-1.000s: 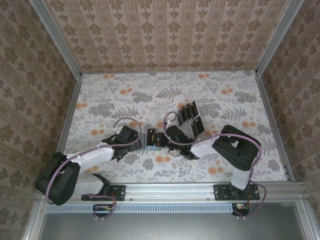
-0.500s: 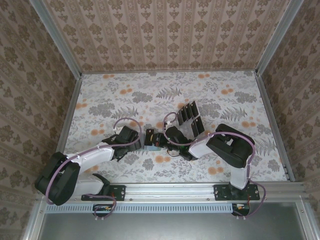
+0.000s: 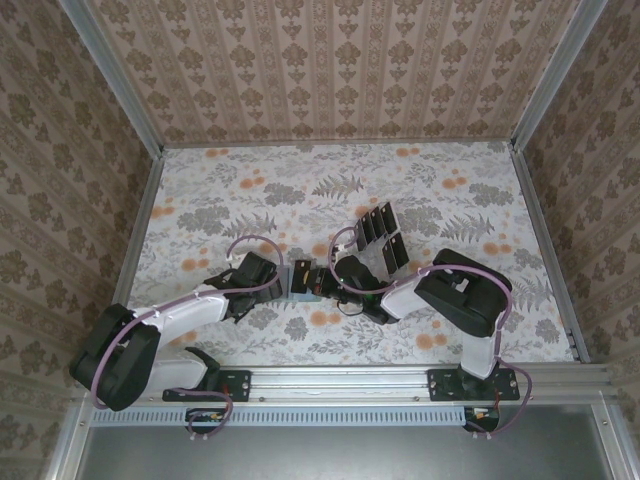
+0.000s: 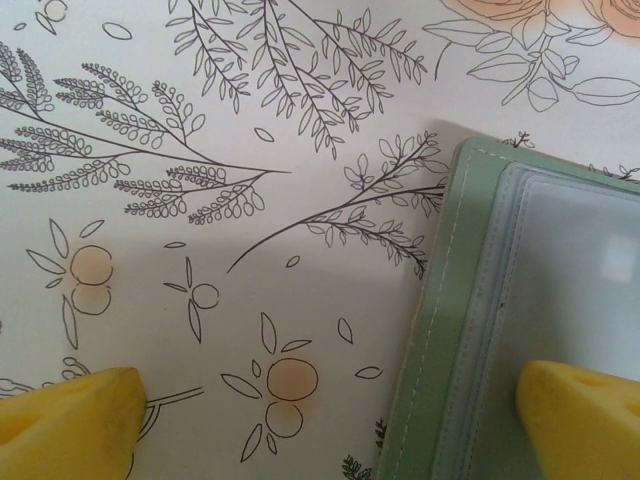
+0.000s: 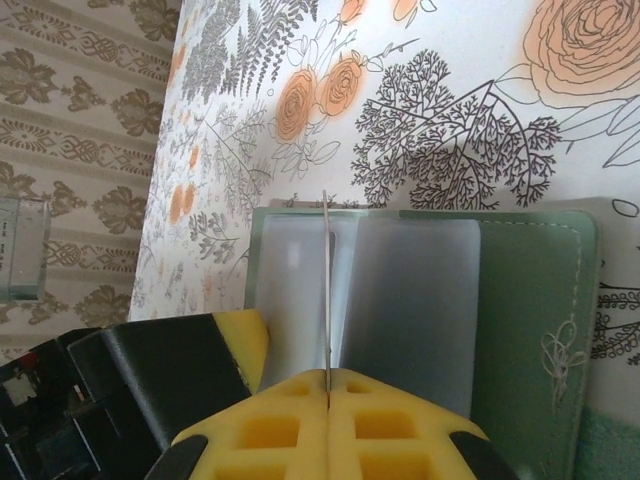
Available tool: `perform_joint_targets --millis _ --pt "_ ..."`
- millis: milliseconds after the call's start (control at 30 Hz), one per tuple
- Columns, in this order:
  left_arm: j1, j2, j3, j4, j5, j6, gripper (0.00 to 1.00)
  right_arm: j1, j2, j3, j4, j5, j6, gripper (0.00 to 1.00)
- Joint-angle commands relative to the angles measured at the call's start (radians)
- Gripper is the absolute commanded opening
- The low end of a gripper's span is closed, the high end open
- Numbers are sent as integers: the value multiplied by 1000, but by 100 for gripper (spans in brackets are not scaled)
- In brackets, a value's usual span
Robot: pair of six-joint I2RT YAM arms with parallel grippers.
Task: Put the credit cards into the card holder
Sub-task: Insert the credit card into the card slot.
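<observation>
The grey-green card holder (image 3: 299, 283) lies flat between the two grippers, its clear pockets facing up. My left gripper (image 4: 325, 428) is open, with one yellow fingertip (image 4: 585, 420) resting on the holder (image 4: 452, 330) and the other on the cloth. My right gripper (image 5: 328, 378) is shut on one thin credit card (image 5: 327, 290), seen edge-on. The card's far edge stands over the holder (image 5: 530, 330), at the seam between two clear pockets. In the top view the right gripper (image 3: 322, 281) is just right of the holder, and the left gripper (image 3: 281, 283) is just left of it.
A clear plastic rack (image 3: 379, 234) with several more black cards stands behind the right arm. The left gripper's finger (image 5: 215, 350) shows close beside the held card. Floral cloth (image 3: 250, 190) covers the table, with patterned walls on three sides.
The right arm has shifted slightly, its elbow settling and the gripper with the card edging down toward the holder. The left arm has not moved.
</observation>
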Motion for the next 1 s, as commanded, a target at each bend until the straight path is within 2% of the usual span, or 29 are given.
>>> perform_joint_targets --millis 0,967 --pt "-5 17 -14 -100 -7 -6 98 5 -26 -10 31 4 10 0" --pt "-6 14 -15 -98 -12 -4 98 11 77 23 117 -53 77 0"
